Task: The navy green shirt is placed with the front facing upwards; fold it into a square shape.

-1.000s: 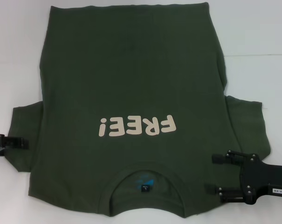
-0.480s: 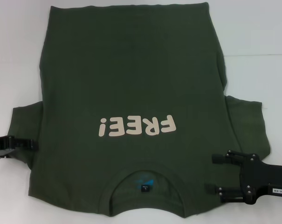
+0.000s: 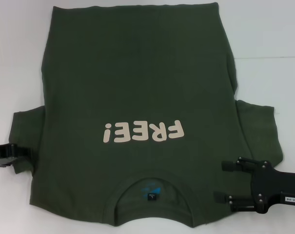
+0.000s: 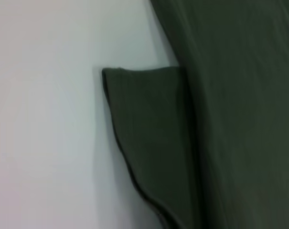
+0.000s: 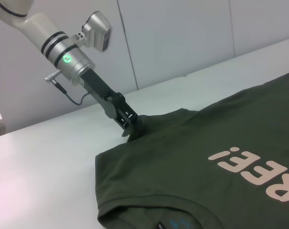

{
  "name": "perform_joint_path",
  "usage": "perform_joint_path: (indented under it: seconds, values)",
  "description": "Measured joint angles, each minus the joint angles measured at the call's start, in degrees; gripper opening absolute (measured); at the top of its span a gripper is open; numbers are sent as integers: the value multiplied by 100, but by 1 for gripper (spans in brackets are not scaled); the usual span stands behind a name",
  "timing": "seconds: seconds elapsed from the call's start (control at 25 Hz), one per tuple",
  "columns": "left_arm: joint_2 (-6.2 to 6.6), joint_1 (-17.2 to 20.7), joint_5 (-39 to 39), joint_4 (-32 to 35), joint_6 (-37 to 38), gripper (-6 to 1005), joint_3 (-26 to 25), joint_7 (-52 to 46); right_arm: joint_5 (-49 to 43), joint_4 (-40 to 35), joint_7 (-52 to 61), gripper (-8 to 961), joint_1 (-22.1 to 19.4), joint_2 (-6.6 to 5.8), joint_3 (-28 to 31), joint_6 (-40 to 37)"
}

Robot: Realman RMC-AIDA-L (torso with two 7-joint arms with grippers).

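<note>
The navy green shirt (image 3: 137,87) lies flat, front up, on the white table, its cream "FREE!" print (image 3: 143,131) showing. The collar (image 3: 152,187) is at the near edge. My left gripper (image 3: 32,152) reaches in from the left and meets the edge of the left sleeve (image 3: 25,131). In the right wrist view the left gripper (image 5: 133,126) has its tip against that sleeve. The left wrist view shows only the sleeve (image 4: 149,124) and the shirt's side. My right gripper (image 3: 224,181) is open over the shirt's right shoulder, beside the right sleeve (image 3: 259,131).
The white table (image 3: 269,39) shows bare on both sides of the shirt and past its hem at the far end. A white wall (image 5: 182,38) stands behind the table in the right wrist view.
My left gripper has moved right and slightly toward the near edge. The right arm and the shirt's body have not moved.
</note>
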Motion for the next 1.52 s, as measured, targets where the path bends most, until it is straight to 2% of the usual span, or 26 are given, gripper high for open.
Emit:
perform_joint_path:
  seconds: [0.08, 0.28, 0.84, 1.08, 1.28, 1.44, 1.52]
  values:
    - [-11, 0, 1, 0, -16, 659, 27, -8, 0, 0, 4, 911, 0, 0, 0, -3]
    - [-19, 8, -5, 0, -46, 417, 6, -75, 0, 0, 6, 911, -9, 0, 0, -15]
    - [19, 28, -35, 50, 61, 3, -28, -83, 10, 0, 9, 911, -44, 0, -1, -17]
    - [47, 20, -47, 288, 266, -1, -96, -84, 11, 0, 8, 912, -52, 0, 9, -28]
    - [105, -36, -51, 743, 587, 0, -224, -153, 24, 0, 8, 911, -54, 0, 15, -31]
    - [228, -99, -11, 1067, 704, 0, -230, -262, 28, 0, 8, 911, -48, 0, 21, -31]
    - [337, -147, -6, 1180, 758, 0, -239, -319, 32, 0, 8, 911, -45, 0, 28, -31]
